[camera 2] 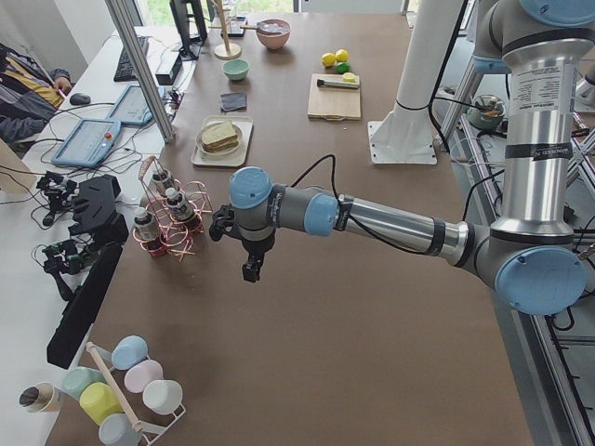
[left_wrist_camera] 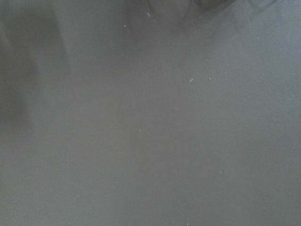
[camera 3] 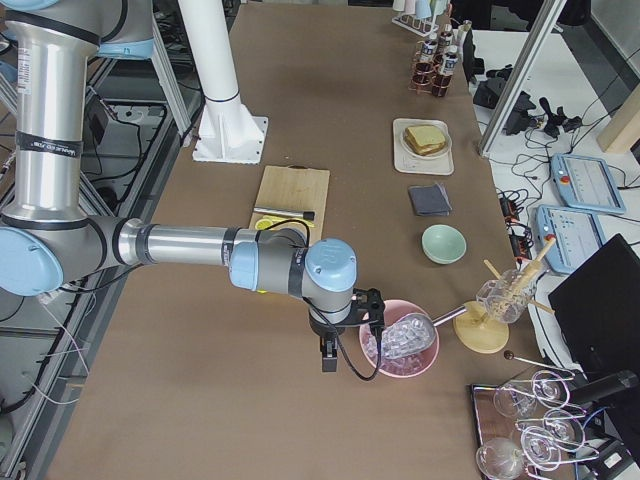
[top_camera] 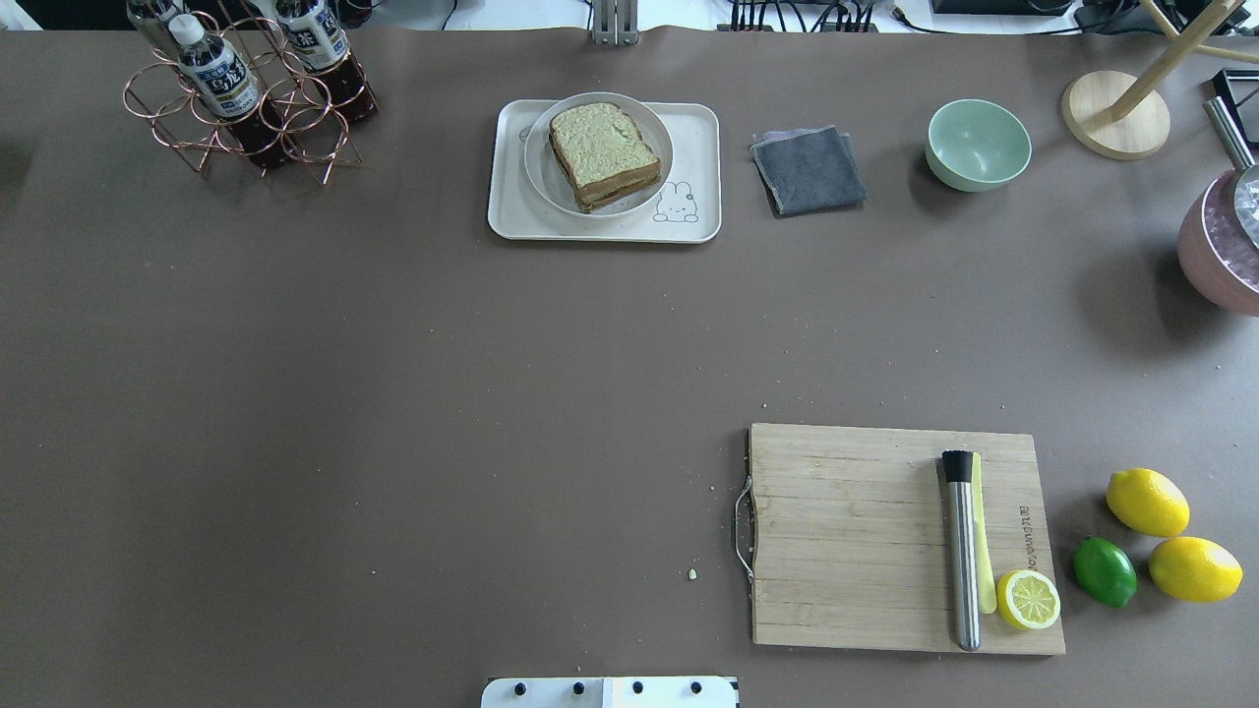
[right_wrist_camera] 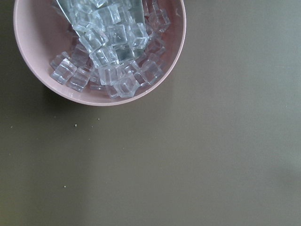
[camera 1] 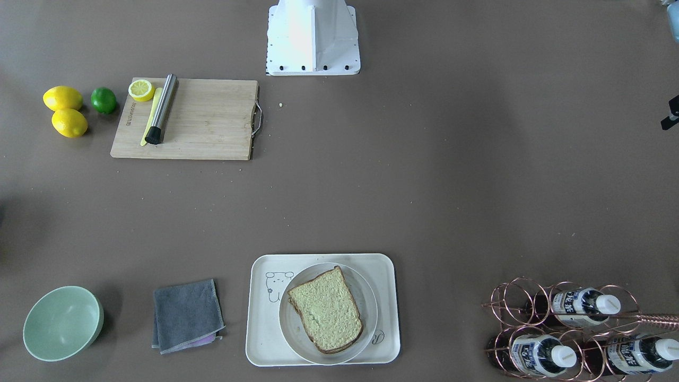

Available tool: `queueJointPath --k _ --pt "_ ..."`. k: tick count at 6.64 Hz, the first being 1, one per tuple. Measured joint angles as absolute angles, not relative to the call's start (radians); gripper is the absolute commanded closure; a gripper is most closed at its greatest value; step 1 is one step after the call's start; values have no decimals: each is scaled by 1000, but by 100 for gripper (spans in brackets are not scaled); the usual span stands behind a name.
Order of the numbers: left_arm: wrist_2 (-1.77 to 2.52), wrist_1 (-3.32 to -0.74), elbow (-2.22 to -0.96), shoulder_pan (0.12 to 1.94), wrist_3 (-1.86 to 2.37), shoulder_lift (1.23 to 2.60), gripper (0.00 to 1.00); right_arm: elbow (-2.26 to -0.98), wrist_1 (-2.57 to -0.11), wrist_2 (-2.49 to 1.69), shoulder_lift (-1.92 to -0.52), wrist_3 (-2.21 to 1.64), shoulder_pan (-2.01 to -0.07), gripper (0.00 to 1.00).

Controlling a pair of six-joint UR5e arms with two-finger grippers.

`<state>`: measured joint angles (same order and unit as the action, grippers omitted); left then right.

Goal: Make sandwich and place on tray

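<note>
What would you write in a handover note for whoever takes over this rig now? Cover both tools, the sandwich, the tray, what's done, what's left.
Left tool: over bare table, far from the tray; open or shut, cannot tell.
Right tool: beside the pink ice bowl; likewise cannot tell.
Sandwich: on the round plate, which sits on the tray.
Done: sandwich assembled and on the tray.
Left: apparently nothing.

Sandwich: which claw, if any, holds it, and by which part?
Neither: the sandwich lies on the plate in the tray, far from left claw and right claw.
</note>
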<state>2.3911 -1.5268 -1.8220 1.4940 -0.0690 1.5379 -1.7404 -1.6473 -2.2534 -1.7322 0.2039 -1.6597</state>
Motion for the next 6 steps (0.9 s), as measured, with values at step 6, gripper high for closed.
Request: queueJointPath --k 6 --pt "2382 -1526 -1737 1685 -143 1468 3 -1754 -1644 -2234 -1772 239 -1674 0"
